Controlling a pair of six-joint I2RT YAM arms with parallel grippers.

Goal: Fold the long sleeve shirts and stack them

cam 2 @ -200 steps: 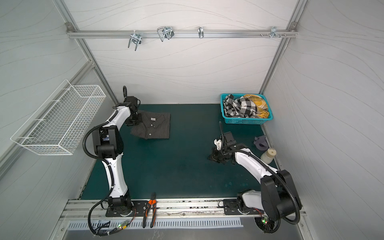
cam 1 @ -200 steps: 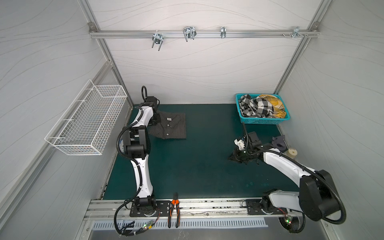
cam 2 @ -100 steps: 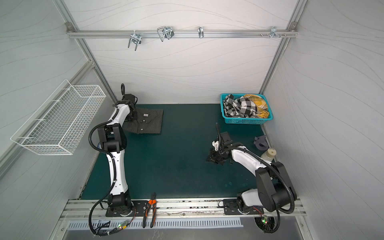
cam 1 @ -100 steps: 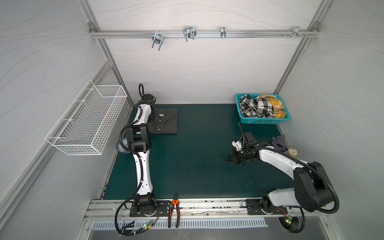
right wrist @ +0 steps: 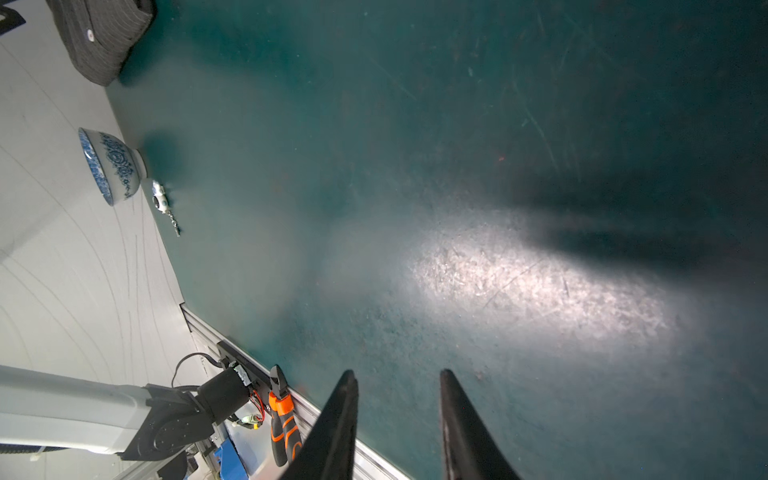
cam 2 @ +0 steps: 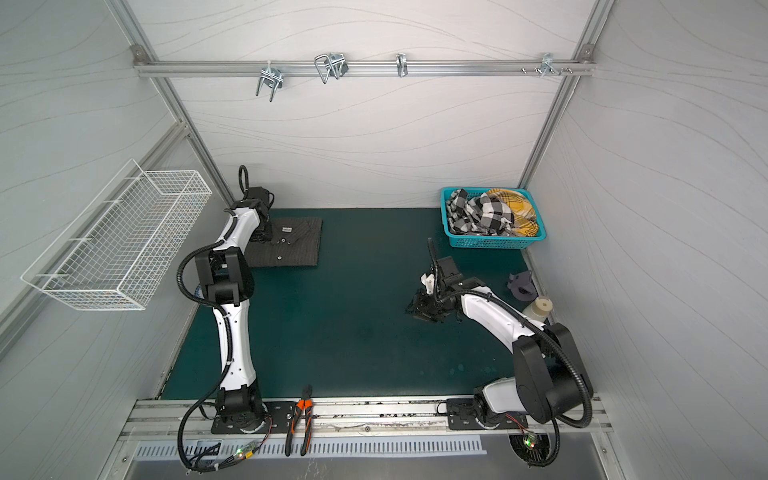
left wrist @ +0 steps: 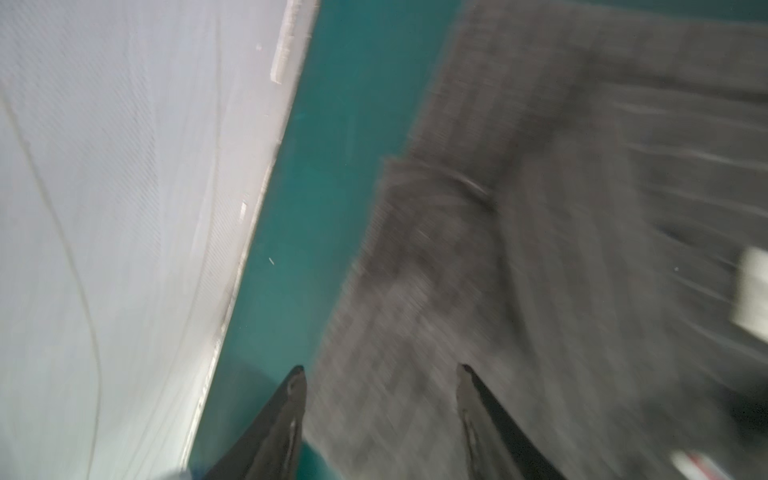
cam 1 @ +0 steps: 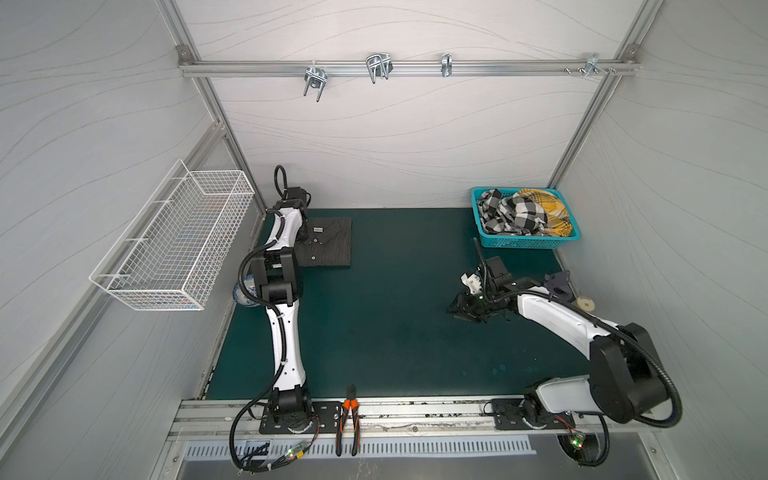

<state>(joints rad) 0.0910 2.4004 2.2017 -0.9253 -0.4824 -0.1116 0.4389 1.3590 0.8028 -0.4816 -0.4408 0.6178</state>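
One dark green counter (cam 1: 395, 332) fills most of what we see, and we place everything by the teal basket (cam 1: 523, 243) standing in its far right corner, heaped with checked and yellow cloth (cam 1: 519, 212). Two white-and-black arms come next. The left arm (cam 1: 284, 332) reaches to the far corner opposite the basket, and the right arm (cam 1: 557, 320) bends in on the basket's own side. On the side wall facing the basket hangs a white wire basket (cam 1: 174, 245).

The long sleeve shirt (cam 1: 332, 245) — dark grey with thin pale stripes and white buttons — lies folded into a flat rectangle on the counter. It is on the same far edge as the basket but well apart from it, and both top views show it (cam 2: 297, 245).

The left claw (left wrist: 380, 370) straddles the shirt's edge farthest from the basket, jaws spread with nothing pinched between them, though that wrist view is blurred. The right claw (right wrist: 397, 374) is near the basket, on its front side, low over bare counter, jaws parted and holding nothing.

Orange-handled pliers (cam 1: 349, 419) lie on the front rail, well apart from the basket. A blue-and-white bowl (right wrist: 110, 166) sits at the counter's edge across from the basket.
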